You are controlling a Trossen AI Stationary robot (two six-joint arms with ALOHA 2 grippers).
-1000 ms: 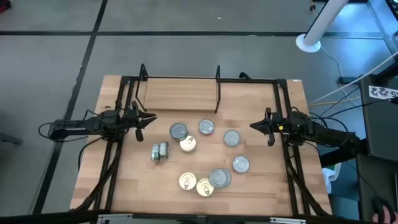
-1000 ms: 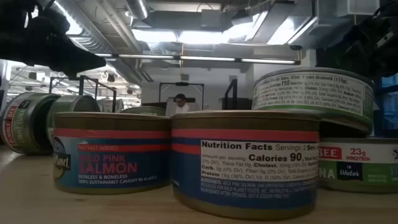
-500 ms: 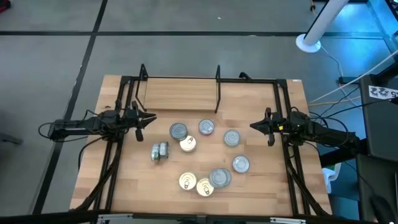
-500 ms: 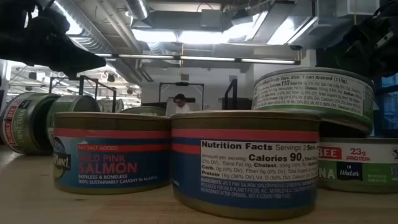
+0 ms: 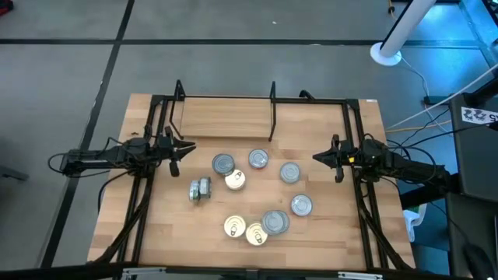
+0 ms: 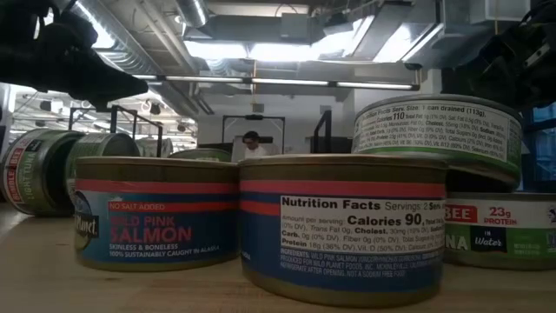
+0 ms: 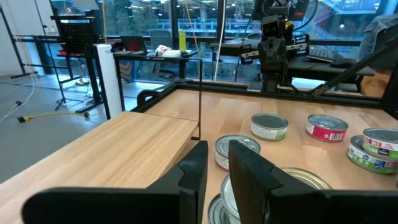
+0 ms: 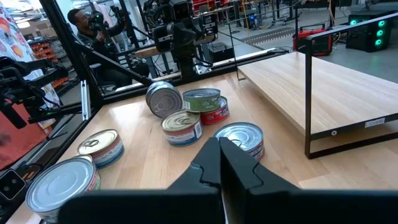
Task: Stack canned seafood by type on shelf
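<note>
Several round cans of seafood (image 5: 257, 194) lie loose on the wooden table, most of them lid up. Two cans lie on their sides, and one green-labelled can (image 6: 439, 135) rests tilted on another. The shelf (image 5: 226, 117), a light board between thin black uprights (image 5: 272, 93), stands at the table's far side with nothing on it. My left gripper (image 5: 187, 146) hovers level at the left of the cans, slightly open with nothing between its fingers (image 7: 217, 165). My right gripper (image 5: 317, 156) hovers level at the right, shut and empty (image 8: 219, 149).
Black frame rails (image 5: 358, 179) run along the table's left, right and far sides. Bare wood lies between the cans and the shelf (image 5: 226, 144). A person (image 8: 84, 22) shows in the room beyond the table. A white post base (image 5: 385, 53) stands on the floor.
</note>
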